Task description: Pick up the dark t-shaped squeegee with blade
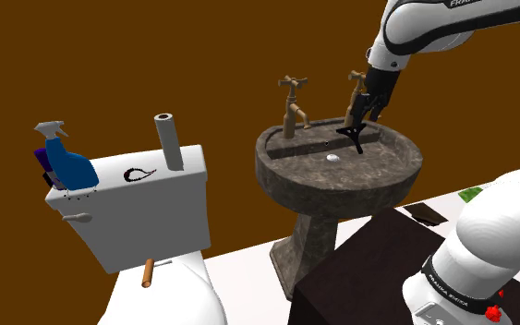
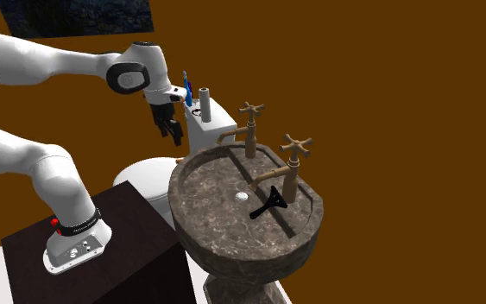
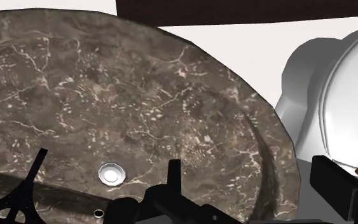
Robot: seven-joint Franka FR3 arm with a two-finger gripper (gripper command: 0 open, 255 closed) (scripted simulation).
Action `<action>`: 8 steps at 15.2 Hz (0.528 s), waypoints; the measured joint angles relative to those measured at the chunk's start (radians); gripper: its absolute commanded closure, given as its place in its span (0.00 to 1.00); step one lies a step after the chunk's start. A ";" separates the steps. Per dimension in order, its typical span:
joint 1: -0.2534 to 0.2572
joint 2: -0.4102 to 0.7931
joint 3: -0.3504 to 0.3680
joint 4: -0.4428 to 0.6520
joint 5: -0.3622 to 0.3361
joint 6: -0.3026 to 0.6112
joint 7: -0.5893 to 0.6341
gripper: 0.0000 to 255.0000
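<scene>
The dark T-shaped squeegee (image 2: 269, 201) lies in the marbled stone sink (image 2: 232, 250), close to one of the two brass taps (image 2: 294, 157). It shows as a black shape (image 1: 357, 137) near the back of the basin. My black gripper (image 2: 170, 128) hangs open above the sink's rim on the toilet side, apart from the squeegee. In the shoulder view the gripper (image 1: 361, 113) lines up just over it. Along the gripper (image 3: 250, 184), the squeegee (image 3: 18, 197) sits off to one side past the drain (image 3: 110, 173), outside the fingers (image 3: 174, 175).
Two brass taps (image 1: 293, 102) stand on the sink's (image 1: 276, 171) back rim. A white toilet cistern (image 1: 147, 212) carries a blue spray bottle (image 1: 68, 162) and a grey tube (image 1: 169, 140). A brown stick (image 1: 150, 272) lies on the toilet. My dark stand (image 1: 359, 277) is beside the sink.
</scene>
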 measured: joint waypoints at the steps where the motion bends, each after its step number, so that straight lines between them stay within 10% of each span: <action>1: -0.005 0.030 -0.011 -0.008 -0.008 0.045 -0.006 0.00; 8: -0.048 0.214 -0.099 -0.003 -0.053 0.285 -0.069 0.00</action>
